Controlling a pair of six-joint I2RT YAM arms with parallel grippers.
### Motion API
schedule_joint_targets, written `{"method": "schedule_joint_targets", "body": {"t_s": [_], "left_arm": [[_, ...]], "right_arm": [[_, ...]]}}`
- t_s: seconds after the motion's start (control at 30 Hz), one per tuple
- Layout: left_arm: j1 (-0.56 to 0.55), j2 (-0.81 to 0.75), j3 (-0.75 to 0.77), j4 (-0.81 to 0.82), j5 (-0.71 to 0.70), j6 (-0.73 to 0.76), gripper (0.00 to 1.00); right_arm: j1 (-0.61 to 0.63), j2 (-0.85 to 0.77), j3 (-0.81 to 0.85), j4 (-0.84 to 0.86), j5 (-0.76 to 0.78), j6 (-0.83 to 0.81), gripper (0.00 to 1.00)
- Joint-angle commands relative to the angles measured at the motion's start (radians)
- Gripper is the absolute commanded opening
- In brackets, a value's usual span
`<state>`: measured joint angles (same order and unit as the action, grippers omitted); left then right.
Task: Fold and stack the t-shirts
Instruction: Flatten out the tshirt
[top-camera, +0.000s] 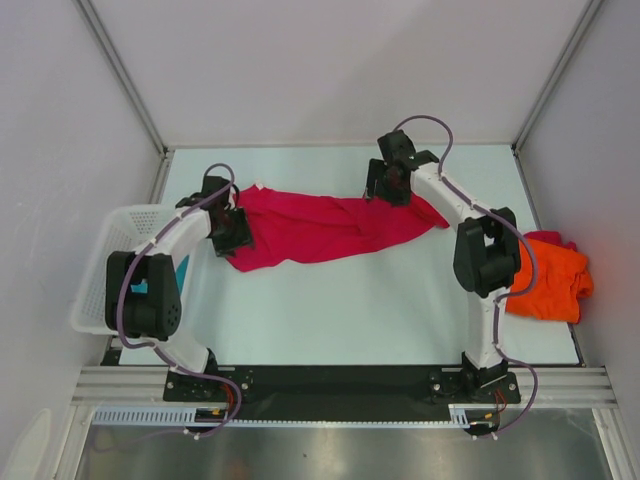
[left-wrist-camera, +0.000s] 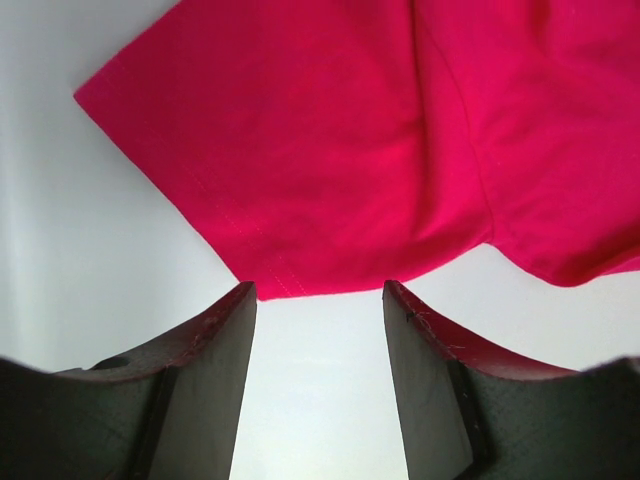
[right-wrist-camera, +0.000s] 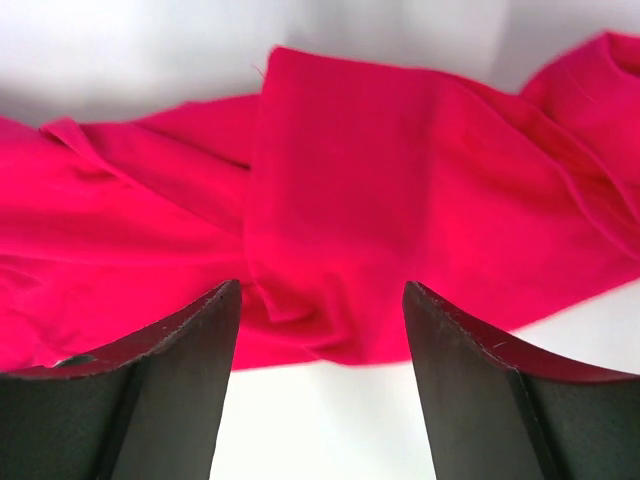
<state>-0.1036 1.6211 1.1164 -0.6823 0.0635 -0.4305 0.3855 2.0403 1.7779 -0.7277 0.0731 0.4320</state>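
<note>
While left gripper (left-wrist-camera: 320, 288) and right gripper (right-wrist-camera: 322, 284) gape empty, crimson-pink t-shirt (top-camera: 330, 228) lies stretched between them (rumpled); hem stitched.

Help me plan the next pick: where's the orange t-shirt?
In the top view, the orange t-shirt lies crumpled at the right edge of the table, beyond the right arm, apart from the crimson-pink t-shirt.

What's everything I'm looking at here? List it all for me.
crimson-pink t-shirt: one, crimson-pink, crumpled across the table's middle
orange t-shirt: one, bright orange, bunched at the table's right edge
basket: one, white mesh, at the table's left edge
teal scrap: one, teal, in the basket, mostly hidden
table: one, white
left arm: one, white and black, near left
right arm: one, white and black, near right
left gripper: one, black, open, at the pink shirt's left end
right gripper: one, black, open, at its right end
</note>
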Motion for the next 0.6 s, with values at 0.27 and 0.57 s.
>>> {"method": "schedule_joint_targets", "body": {"t_s": [0.27, 0.57], "left_arm": [[0.002, 0.071, -0.007, 0.029, 0.045, -0.014, 0.58], [0.001, 0.134, -0.072, 0.116, 0.134, -0.073, 0.52]], "right_arm": [[0.01, 0.164, 0.155, 0.019, -0.062, -0.012, 0.71], [0.015, 0.219, 0.17, 0.048, -0.127, -0.01, 0.7]]}}
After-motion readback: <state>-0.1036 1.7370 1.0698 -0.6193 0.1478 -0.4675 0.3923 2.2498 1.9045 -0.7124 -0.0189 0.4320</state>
